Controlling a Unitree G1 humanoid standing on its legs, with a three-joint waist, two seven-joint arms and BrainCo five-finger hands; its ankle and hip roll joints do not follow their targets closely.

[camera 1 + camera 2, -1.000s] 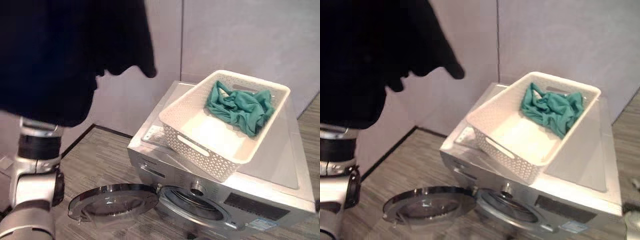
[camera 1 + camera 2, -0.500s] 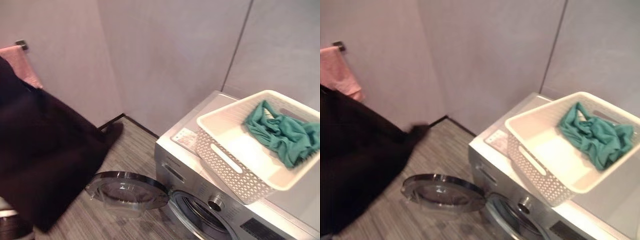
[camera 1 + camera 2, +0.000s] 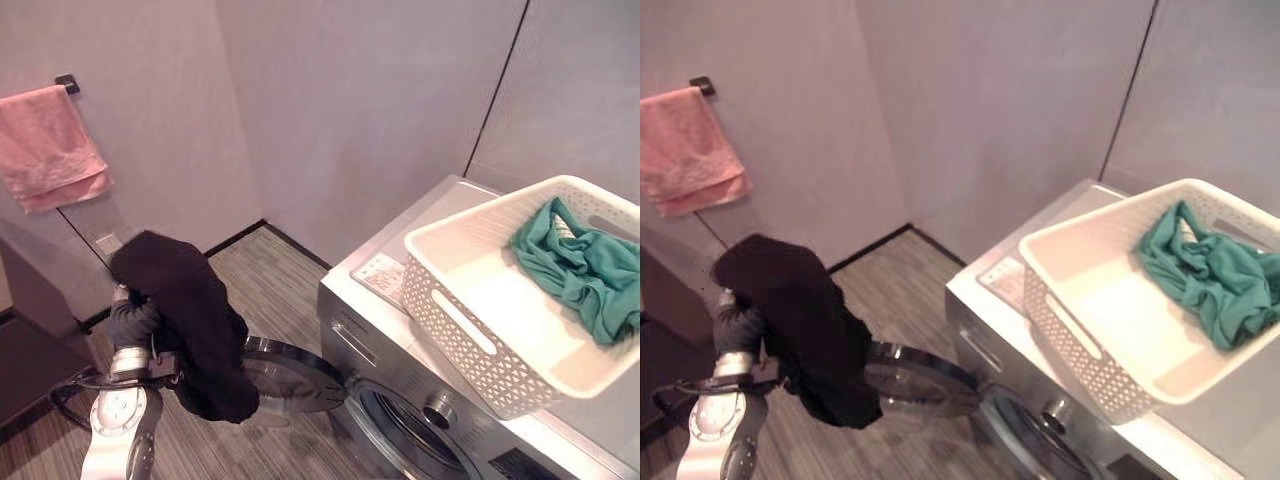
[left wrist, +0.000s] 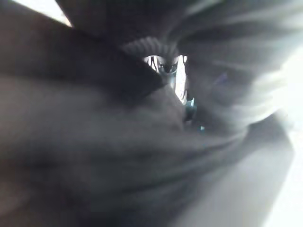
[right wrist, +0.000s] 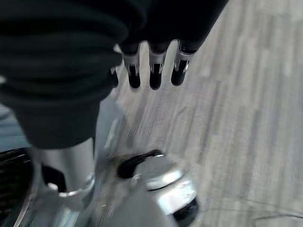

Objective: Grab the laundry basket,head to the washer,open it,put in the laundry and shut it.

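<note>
The washer [image 3: 470,400] stands against the wall, silver, with its round door [image 3: 285,375] swung open and lying low over the floor, left of the drum opening [image 3: 410,440]. On top of the washer sits the white perforated laundry basket [image 3: 480,350], set at an angle, one slot handle facing the front. Inside the basket, at its far end, lies a crumpled green garment [image 3: 585,270]; the near part of the basket floor is bare.

Left of the washer, above the open door, the left hand [image 3: 135,325] is raised with a black garment [image 3: 190,320] draped over it. The cloth covers the top of the hand and hangs down in a thick fold to just beside the door's left rim. The dark ribbed wrist cover shows below the cloth, but the fingers are buried in the fabric, so whether they are curled round it or straight cannot be told. In the left wrist view, dark folds of this cloth [image 4: 118,142] press close around the camera.

The right hand [image 5: 154,61] shows in its own wrist view, away from the washer over the striped floor [image 5: 246,104], its fingers [image 5: 155,71] hanging straight and relaxed with nothing between them.

A pink towel [image 3: 50,145] hangs from a hook [image 3: 68,83] on the wall well left of the washer.
</note>
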